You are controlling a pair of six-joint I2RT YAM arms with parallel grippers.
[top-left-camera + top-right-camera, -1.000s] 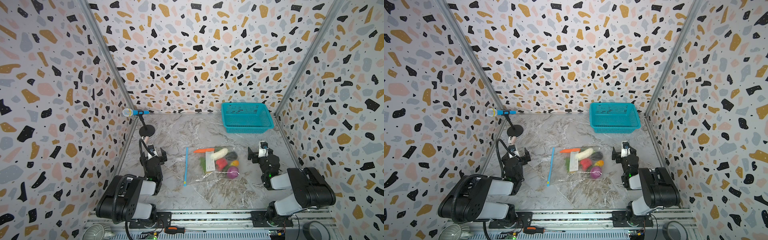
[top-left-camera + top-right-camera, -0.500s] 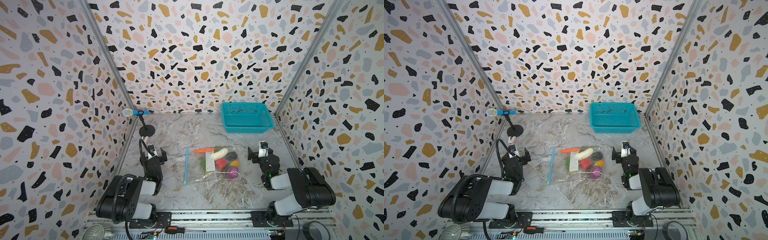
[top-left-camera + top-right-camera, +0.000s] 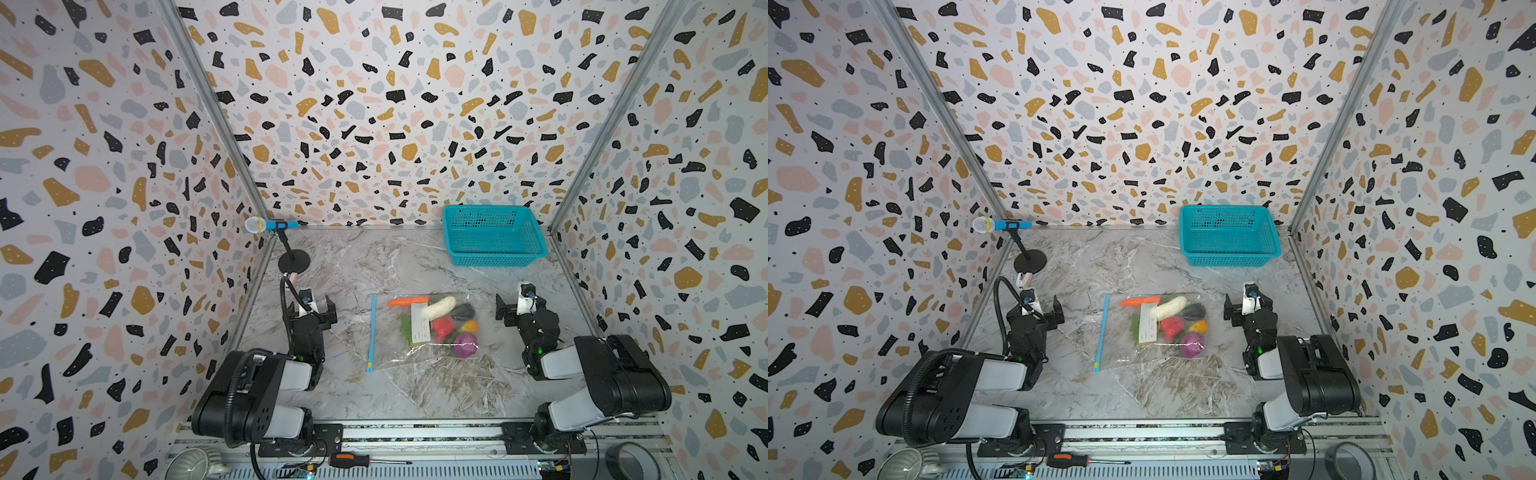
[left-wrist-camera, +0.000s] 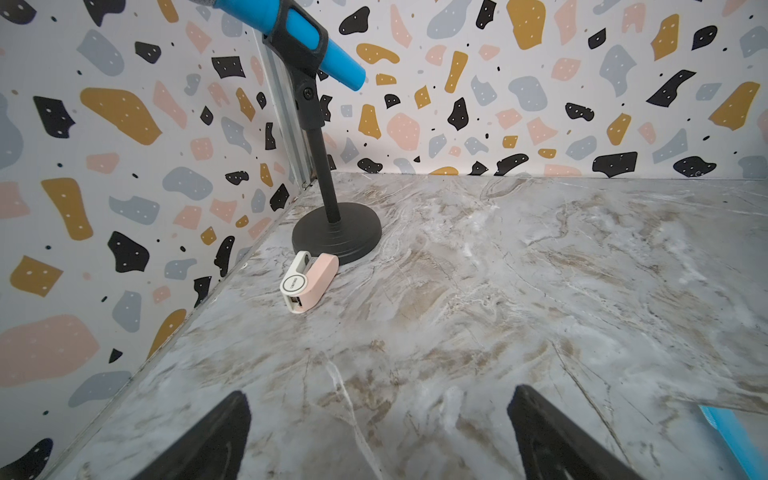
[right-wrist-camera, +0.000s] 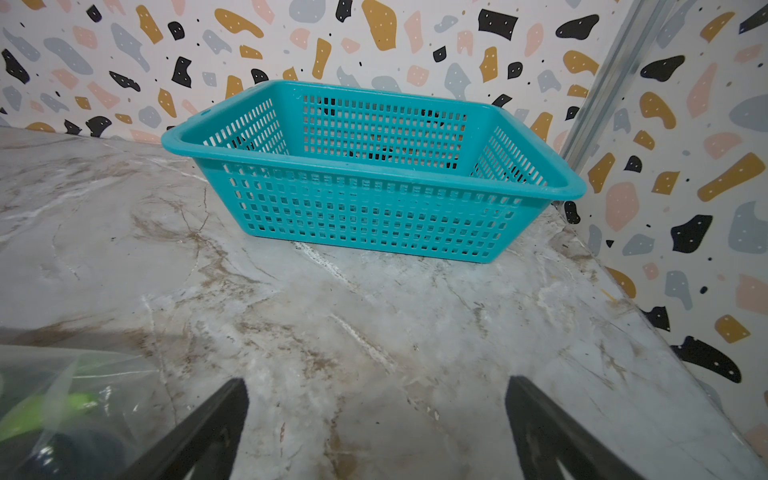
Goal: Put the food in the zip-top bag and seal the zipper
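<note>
Grippers hover above the marble table, one at each side: the left gripper and the right gripper both have their jaws spread wide and hold nothing. Between them, apart from each, the zip-top bag lies flat with the food inside, bunched toward its right half. The zipper runs along the bag's left edge, its yellow slider at the near end. Farther back, a teal basket stands at the far right, a microphone stand at the far left.
</note>
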